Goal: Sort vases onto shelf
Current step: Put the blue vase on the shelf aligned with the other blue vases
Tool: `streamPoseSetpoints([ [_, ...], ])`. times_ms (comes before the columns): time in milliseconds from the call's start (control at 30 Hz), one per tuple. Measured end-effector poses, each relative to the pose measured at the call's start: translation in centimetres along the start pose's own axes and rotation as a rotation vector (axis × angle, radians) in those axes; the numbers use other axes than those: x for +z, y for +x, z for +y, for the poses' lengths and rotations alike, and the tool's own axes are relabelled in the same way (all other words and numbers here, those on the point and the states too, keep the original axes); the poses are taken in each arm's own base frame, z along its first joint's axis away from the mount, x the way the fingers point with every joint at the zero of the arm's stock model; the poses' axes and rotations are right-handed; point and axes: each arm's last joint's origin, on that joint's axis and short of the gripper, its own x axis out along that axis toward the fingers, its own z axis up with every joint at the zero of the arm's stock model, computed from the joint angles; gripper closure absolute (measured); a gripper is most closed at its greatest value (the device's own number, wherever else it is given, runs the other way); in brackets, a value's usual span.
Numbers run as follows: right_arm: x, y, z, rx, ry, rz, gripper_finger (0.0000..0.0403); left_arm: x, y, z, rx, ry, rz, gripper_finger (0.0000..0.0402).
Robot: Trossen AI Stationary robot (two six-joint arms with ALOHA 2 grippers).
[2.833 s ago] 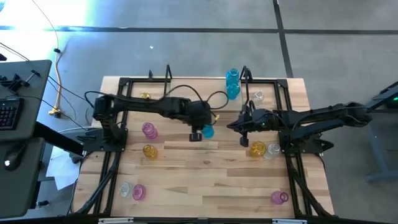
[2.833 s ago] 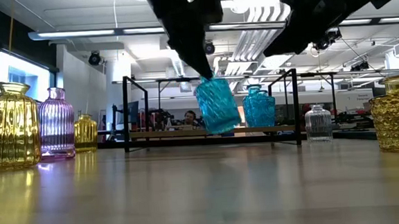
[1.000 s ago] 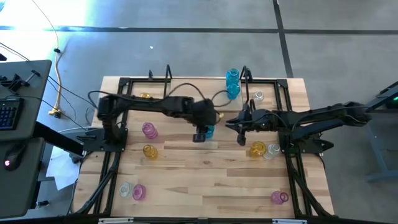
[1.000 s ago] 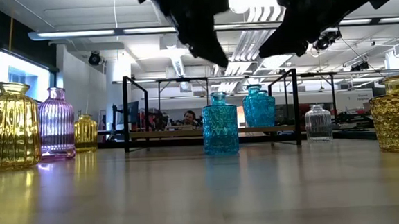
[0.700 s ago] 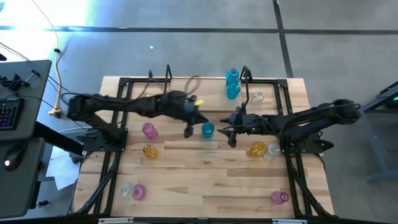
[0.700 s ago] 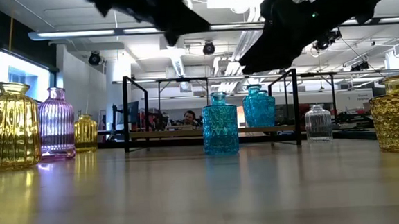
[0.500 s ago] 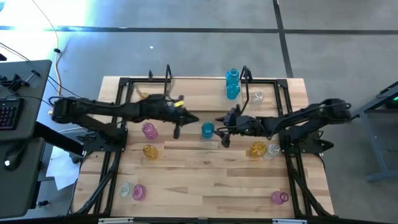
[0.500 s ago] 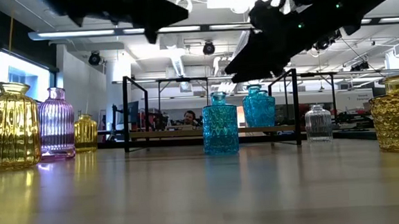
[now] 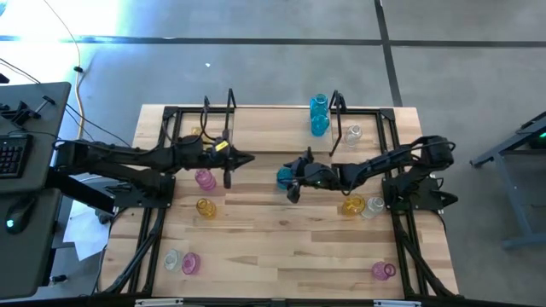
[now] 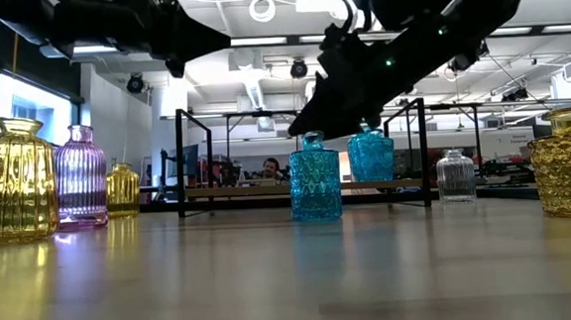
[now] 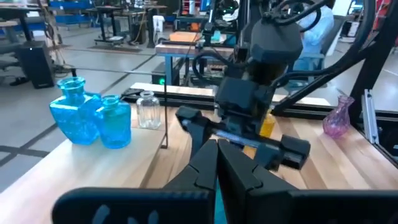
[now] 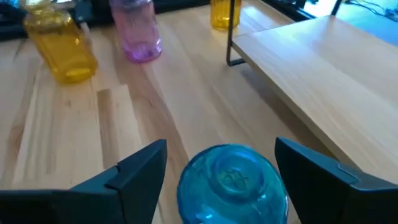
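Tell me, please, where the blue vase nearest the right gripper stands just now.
In the high view the blue vase stands upright near mid-table, just in front of the shelf, with the open right gripper straddling it.

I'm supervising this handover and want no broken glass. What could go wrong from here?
The open right gripper straddles the blue vase standing mid-table; closing off-centre could tip it.

Two blue vases already crowd the shelf end, so placing another there may knock them.

The shut left gripper hangs near a pink vase and might clip it.

keyboard (image 9: 12, 155) on dark desk (image 9: 34, 115); yellow cable (image 9: 80, 94).
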Motion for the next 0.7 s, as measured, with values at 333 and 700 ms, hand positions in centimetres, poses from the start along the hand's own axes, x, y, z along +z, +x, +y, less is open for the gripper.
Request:
streamPoseSetpoints([
  [333,-0.4,0.1,-0.2,-0.036,0.049,0.030,0.0255,-0.5,-0.1,0.0,0.003,-0.008,0.018,0.0401],
  [700,1.9,-2.3,-1.3,-0.072,0.070,-0.011,0.0313,-0.6,-0.1,0.0,0.003,-0.008,0.022,0.0401],
])
